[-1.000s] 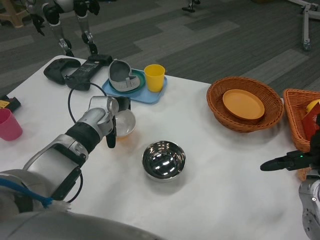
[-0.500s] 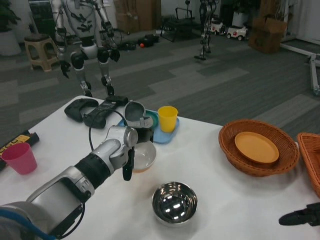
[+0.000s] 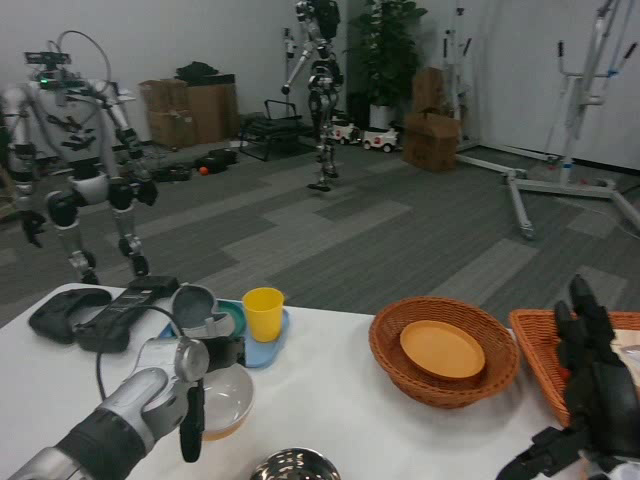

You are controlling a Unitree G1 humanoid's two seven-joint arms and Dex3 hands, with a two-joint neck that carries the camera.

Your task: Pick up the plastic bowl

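**Left robot hand gripping plastic bowl near front-left of counter**

Plastic bowl (image 3: 222,400): pale, shallow, with an orange tint at its lower edge. It sits at the front-left of the white counter (image 3: 320,370); whether it touches the counter or is raised off it, cannot tell.

Left robot hand (image 3: 196,385): clamped on the bowl's near-left rim, one dark finger hanging down outside the wall, forearm running in from the lower-left corner.

Right robot hand (image 3: 590,385): at the far right edge, raised, fingers pointing up and apart, holding nothing. It stands in front of the orange basket (image 3: 535,350) at the right edge.

Steel bowl (image 3: 295,465): only its top rim shows at the bottom edge, just right of the plastic bowl.

Blue tray (image 3: 268,345): behind the plastic bowl, carrying a yellow cup (image 3: 263,312) and a grey object (image 3: 197,308) beside it.

Round wicker basket (image 3: 444,350): right of centre, with an orange plate (image 3: 442,349) lying inside.

Black controller (image 3: 68,313): far left of the counter.

Grey humanoid robot (image 3: 70,170): standing on the floor beyond the counter, left.
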